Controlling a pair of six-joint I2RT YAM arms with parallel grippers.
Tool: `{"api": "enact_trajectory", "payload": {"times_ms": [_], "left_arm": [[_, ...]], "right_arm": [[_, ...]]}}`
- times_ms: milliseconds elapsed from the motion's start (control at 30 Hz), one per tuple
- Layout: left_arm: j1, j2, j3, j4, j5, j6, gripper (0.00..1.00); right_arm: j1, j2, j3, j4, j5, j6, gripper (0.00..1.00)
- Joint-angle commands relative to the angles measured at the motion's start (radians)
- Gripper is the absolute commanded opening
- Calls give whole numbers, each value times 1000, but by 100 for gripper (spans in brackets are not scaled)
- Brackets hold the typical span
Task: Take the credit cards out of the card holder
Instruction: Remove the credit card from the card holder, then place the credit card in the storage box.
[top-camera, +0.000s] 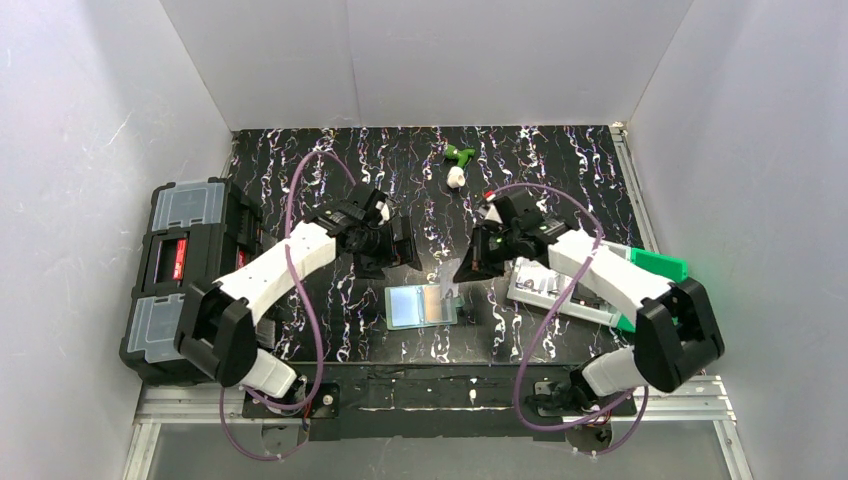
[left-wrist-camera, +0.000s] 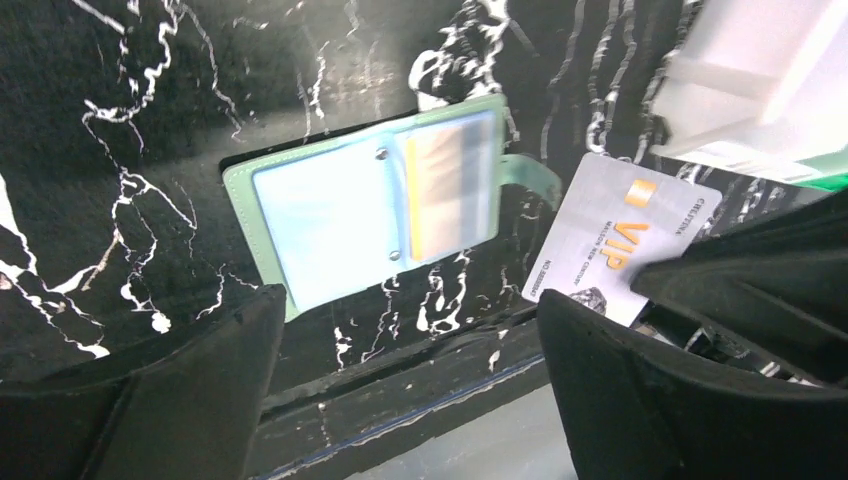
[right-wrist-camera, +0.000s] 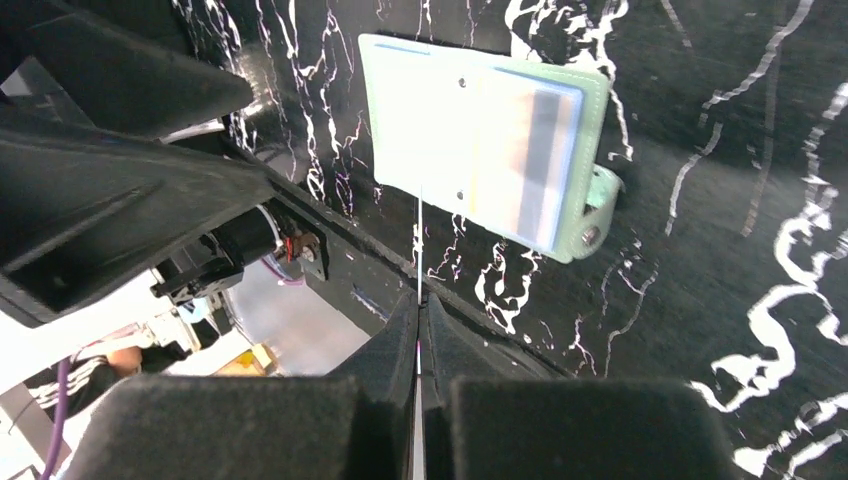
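Right jaws are clamped flat on the VIP card (left-wrist-camera: 618, 238), which shows edge-on between the fingers in the right wrist view. Right gripper (right-wrist-camera: 420, 312) holds it clear of the card holder (left-wrist-camera: 330, 215), just off the snap-tab side, nothing touching. Left jaws are spread wide and empty; left gripper (left-wrist-camera: 410, 305) hovers just beyond the holder's far edge.

Holder lies open and flat on the table (top-camera: 560, 160), between the two grippers. A second card (left-wrist-camera: 452, 183) shows through the right-hand clear sleeve — so my read is one out, at least one to go.

Next: set the VIP card down away from the holder, then pin the holder with one gripper and slide the sleeved card out sideways. Thin edge, needs a precise pinch.

Both arms reach forward, wrists pitched down and angled inward.
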Motion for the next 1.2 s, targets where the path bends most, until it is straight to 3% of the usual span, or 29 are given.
{"api": "enact_trajectory", "payload": {"times_ms": [0,200,400,600,1067,1167], "left_arm": [[-5,-67,55,-74,18,28,98],[-5,-88,74,-87,49,45,98],[-5,-79,81,-77,93,57,98],[-4,-74,84,-79,118,73,98],[-5,-82,79,-81,125,69,98],[-5,-87,80,-89,117,71,98]], "right_arm": [[-93,-132,-5,-97,26,-30,1],[-322,-322,-68,-215,35,-103,1],[-559,-345,-75,-333,41,-199,1],[-626,-299,-85,-292,77,-206,1],[-643,-108,-58,-201,115,-192,1],[-644,-76,-44,-212,132,-189,9]]}}
